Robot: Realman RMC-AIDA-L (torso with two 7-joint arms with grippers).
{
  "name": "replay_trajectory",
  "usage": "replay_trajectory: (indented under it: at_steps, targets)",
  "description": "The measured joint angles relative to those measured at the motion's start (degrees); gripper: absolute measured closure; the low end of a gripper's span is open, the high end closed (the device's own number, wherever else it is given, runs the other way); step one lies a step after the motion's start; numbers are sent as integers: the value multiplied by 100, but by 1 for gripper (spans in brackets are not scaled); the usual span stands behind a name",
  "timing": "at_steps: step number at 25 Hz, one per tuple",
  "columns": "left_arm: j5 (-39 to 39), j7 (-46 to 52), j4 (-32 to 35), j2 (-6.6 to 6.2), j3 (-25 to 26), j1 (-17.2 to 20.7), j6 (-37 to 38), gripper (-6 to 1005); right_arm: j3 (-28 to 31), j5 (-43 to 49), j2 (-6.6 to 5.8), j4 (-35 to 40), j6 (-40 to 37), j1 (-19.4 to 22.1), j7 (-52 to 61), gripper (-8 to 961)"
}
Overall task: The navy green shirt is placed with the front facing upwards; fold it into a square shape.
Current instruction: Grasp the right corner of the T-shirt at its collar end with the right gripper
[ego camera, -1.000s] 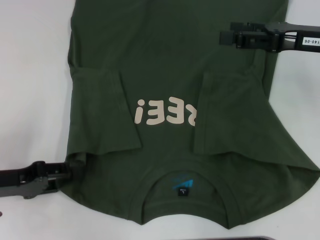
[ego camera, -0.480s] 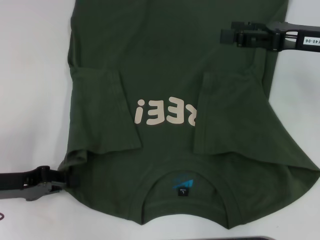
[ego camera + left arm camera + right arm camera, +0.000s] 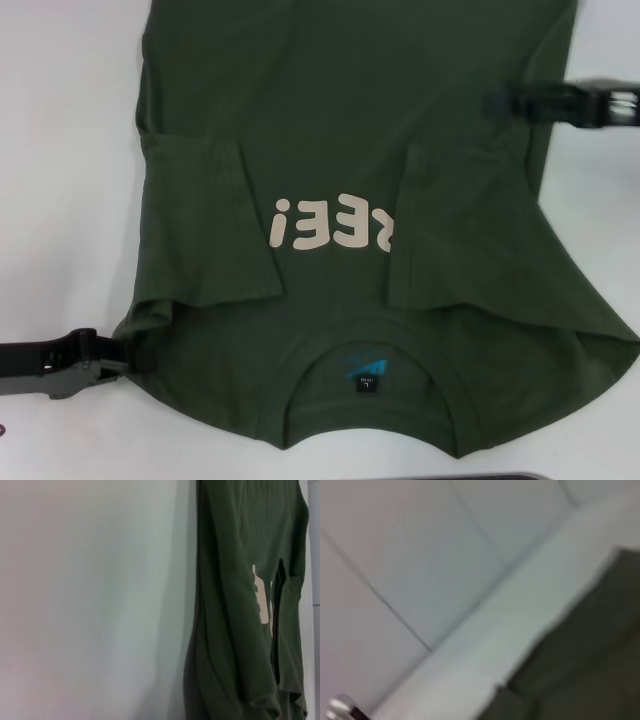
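Olive-green cotton fills most of my head view: the navy green shirt lies flat on the white table, collar toward me, both sleeves folded in over the chest. Right sleeve flap covers the start of the cream lettering, so I only read part of it. Shirt hem is cut off past the far edge of the view, and the right shoulder runs out of frame. A dark strip below the collar is too cropped to identify.

The shirt sits between my two grippers. Left gripper is at the shirt's near left corner, tips right at the bunched shoulder edge. It looks to be pinching cloth there, and the fingers are together. Left wrist view shows only bare table and the shirt's side, no fingers.

Right gripper is over the shirt's far right edge, well away from the collar, tips above fabric. It's motion-blurred, so I can't tell how it stands, but it holds nothing. Right wrist view is smeared: pale table, a dark patch of shirt, a small bright bit in one corner I can't identify.
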State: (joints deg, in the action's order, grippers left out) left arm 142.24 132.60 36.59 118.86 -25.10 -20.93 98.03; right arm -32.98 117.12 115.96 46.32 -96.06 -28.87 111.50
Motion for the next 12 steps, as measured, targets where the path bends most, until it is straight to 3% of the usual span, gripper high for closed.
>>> replay_trajectory:
  at_steps: [7,9,12]
  targets:
    - [14,-12,53,-11,-7,-5,25,985,10,1056,-793,293,-290,343,1254,28]
    - [10,-19,71,-12,0,-3,26,985,13,1251,-950,294,-562,352,1277,28]
    - [-15,-21,76,-13,10,3,8,985,-15,1532,-1055,315,-1034,328,1085,28]
